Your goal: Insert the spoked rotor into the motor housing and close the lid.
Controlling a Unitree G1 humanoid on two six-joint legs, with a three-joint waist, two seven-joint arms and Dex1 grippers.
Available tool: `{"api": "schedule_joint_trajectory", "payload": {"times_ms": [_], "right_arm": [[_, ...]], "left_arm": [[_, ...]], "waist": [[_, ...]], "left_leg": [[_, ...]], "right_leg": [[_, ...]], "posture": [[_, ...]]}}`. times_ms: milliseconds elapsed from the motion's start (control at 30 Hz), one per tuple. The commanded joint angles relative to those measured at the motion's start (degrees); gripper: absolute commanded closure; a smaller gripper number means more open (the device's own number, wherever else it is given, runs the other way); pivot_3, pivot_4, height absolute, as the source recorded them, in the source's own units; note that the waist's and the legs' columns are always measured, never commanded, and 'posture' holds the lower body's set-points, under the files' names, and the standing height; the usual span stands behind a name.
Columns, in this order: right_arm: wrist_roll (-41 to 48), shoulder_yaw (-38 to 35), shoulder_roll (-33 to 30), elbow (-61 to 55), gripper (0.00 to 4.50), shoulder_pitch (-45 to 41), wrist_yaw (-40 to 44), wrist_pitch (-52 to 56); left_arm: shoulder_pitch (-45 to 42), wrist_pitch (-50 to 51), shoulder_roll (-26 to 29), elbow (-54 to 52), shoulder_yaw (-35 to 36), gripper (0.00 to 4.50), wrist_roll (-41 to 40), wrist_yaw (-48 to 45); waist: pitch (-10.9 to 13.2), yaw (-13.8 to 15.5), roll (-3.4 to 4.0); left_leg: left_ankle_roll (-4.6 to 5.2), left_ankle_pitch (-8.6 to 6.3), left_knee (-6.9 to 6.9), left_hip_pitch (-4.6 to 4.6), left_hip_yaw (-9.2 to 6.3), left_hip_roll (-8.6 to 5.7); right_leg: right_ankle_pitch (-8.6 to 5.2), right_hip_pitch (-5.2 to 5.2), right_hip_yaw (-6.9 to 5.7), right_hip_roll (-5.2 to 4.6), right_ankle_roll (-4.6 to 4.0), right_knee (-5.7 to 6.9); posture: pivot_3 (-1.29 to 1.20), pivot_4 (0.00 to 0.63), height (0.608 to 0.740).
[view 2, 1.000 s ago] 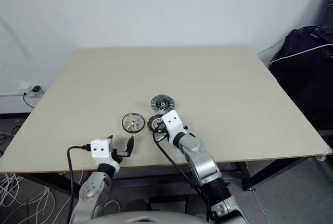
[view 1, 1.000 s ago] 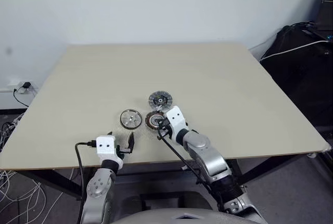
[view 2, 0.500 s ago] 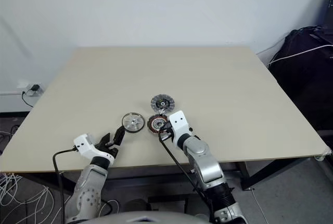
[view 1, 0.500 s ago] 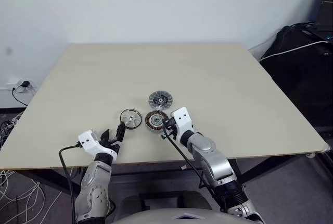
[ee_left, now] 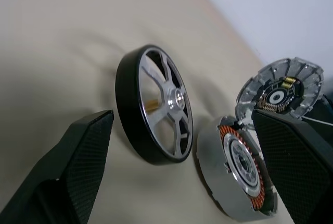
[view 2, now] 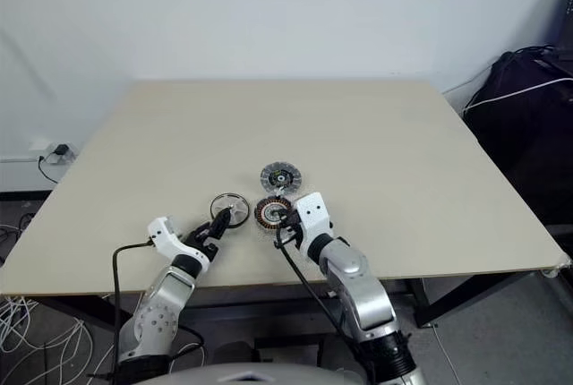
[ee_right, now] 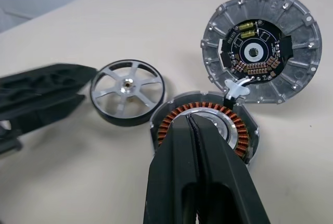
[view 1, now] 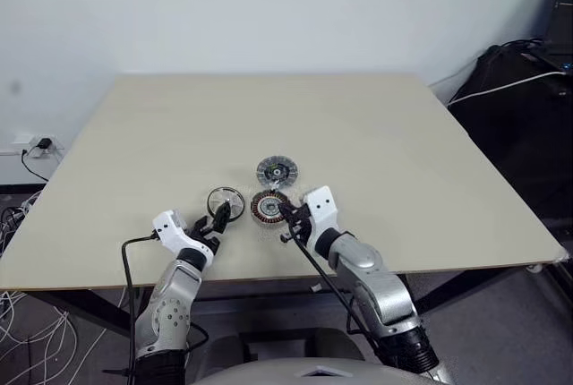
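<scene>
We have the left claw spread wide, its fingers near the spoked rotor, which lies flat on the desk just beside the motor housing. To grip well, we should centre on the dark rim before pinching (the lid lies open beyond). The right claw, pressed together, hovers over the housing.

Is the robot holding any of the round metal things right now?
No. The open left gripper is only near the spoked rotor; the right gripper is shut on nothing above the motor housing.
</scene>
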Motion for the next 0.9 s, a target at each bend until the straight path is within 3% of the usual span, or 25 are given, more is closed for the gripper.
{"api": "schedule_joint_trajectory", "payload": {"times_ms": [33,667,767,900], "right_arm": [[1.8,-0.3,-0.3,-4.3,4.46,0.5,0.3,0.4],[4.9,1.4,-3.9,-6.4,4.46,1.4,3.1,3.1],[5.0,1.5,-4.0,-6.4,4.5,1.4,2.9,3.1],[5.1,1.3,-4.0,-6.4,4.5,1.4,2.6,3.1]], "left_arm": [[-1.7,1.7,0.1,0.1,0.4,0.0,-1.2,0.0],[-5.9,5.6,-0.4,5.2,3.1,0.0,-4.2,-1.6],[-6.9,6.3,-0.5,6.5,3.7,0.62,-4.6,-1.2],[-8.1,6.4,-0.4,7.8,4.0,1.93,-4.5,-0.9]], "waist": [[0.0,0.0,-0.01],[0.1,0.1,-0.15],[0.0,0.1,-0.17],[0.1,0.1,-0.22]], "left_leg": [[-0.01,0.0,0.0,0.0,0.0,0.0],[-0.02,0.02,0.0,0.0,-0.06,-0.04],[-0.01,0.02,0.0,0.0,-0.08,-0.05],[-0.02,0.02,0.0,-0.01,-0.09,-0.06]], "right_leg": [[0.0,0.0,0.0,0.0,0.0,0.01],[0.0,0.03,0.0,0.0,0.0,0.0],[0.0,0.04,0.0,0.0,0.0,0.0],[0.0,0.04,0.0,0.0,0.0,-0.01]], "posture": [[0.0,0.0,0.74],[0.0,0.0,0.74],[0.0,0.0,0.74],[0.0,0.0,0.74]]}}
